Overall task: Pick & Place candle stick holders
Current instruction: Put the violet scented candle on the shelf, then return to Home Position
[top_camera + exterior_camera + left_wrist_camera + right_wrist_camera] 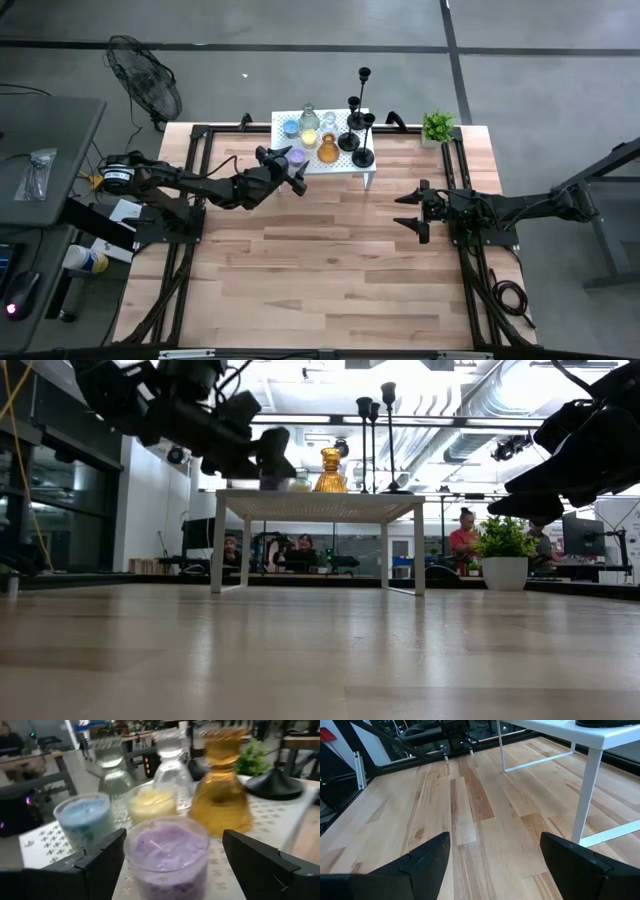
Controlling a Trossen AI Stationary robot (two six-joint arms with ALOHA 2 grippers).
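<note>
A purple candle in a clear glass holder [167,852] stands on the near left corner of a small white stand [345,165]. My left gripper [174,865] reaches level from the left, open, one finger on each side of that glass; a gap shows at one finger [260,857]. Behind the purple candle stand a blue candle [85,817], a yellow candle [152,805], an amber glass holder [222,795] and two clear glass holders [172,765]. Three black candlesticks [362,120] stand on the stand's right part. My right gripper [413,210] waits open over the bare wood at the right.
A small green potted plant [437,127] stands on the table at the far right, beside the stand. The stand's thin white legs [587,795] rise in front of my right gripper. Bare wood [320,270] lies across the near half of the table. A fan [145,80] stands off the table's far left.
</note>
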